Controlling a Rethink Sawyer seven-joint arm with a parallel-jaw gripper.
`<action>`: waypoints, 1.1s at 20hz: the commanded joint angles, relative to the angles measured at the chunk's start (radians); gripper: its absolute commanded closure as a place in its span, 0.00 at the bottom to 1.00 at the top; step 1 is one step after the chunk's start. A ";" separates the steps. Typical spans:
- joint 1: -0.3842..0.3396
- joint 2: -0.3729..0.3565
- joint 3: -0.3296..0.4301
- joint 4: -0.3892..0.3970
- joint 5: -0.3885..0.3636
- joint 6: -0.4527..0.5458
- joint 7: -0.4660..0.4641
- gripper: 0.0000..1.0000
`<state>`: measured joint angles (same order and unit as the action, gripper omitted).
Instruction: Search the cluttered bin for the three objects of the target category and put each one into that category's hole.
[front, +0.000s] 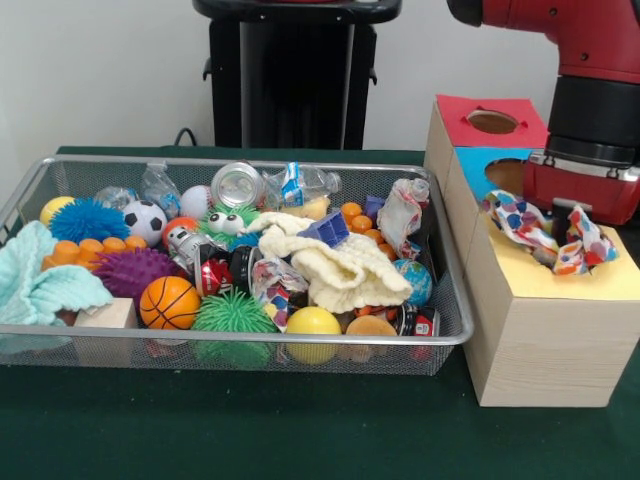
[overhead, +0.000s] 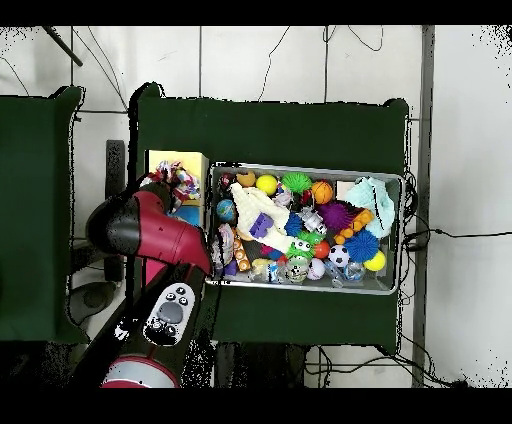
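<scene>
The wire mesh bin (front: 250, 340) holds a heap of toys; it also shows in the overhead view (overhead: 300, 167). To its right stands the yellow-topped box (front: 600, 275). A white spotted fabric piece (front: 535, 230) lies bunched on the yellow top over the hole, which is hidden under it. My gripper (front: 563, 222) comes down at a tilt into this fabric, and its tips are buried in the folds. In the overhead view the fabric (overhead: 181, 181) lies on the yellow top (overhead: 172, 160). Another spotted piece (front: 402, 212) lies at the bin's right end. A third spotted scrap (front: 272, 288) seems to lie mid-bin.
A red-topped box (front: 470, 108) and a blue-topped box (front: 470, 160) stand behind the yellow one, each with a hole. In the bin lie a cream knitted cloth (front: 340, 268), a mint-green towel (front: 40, 285), an orange basketball (front: 168, 302) and several spiky balls.
</scene>
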<state>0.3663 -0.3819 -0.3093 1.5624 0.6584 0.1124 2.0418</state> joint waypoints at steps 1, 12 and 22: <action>-0.029 0.203 0.220 0.073 -0.073 0.176 0.075 1.00; -0.052 0.236 0.256 0.060 -0.072 0.208 0.068 1.00; -0.047 0.234 0.247 0.055 -0.087 0.206 0.060 1.00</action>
<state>0.3267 -0.3624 -0.2696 1.5328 0.6564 0.1240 2.0418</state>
